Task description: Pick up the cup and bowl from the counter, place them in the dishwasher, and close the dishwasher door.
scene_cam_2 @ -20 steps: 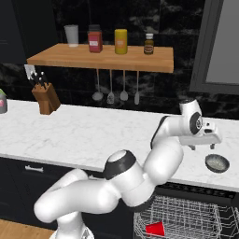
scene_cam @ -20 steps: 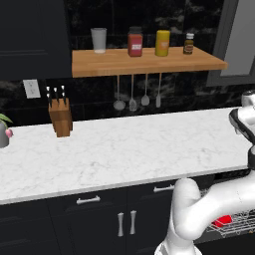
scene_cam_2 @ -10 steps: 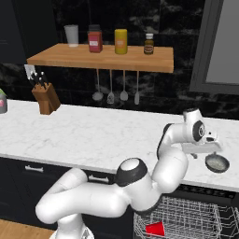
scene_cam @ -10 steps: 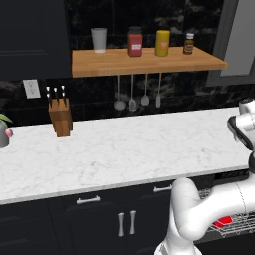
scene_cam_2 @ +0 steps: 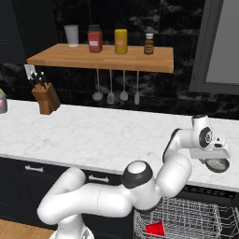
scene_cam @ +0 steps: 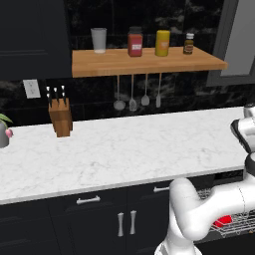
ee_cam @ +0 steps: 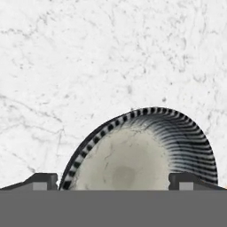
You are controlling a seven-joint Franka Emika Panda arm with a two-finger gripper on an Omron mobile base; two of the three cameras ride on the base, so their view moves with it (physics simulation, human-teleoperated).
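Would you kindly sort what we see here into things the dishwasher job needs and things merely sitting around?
Job: bowl beneath the gripper, red cup in the dishwasher rack, counter.

Bystanders: knife block, shelf jars, hanging utensils, plant pot.

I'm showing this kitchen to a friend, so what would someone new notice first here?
Probably the white arm curling over the counter, its gripper at a striped bowl near the right end. Next, the red cup in the dishwasher rack below, and the wooden shelf of jars on the dark wall.
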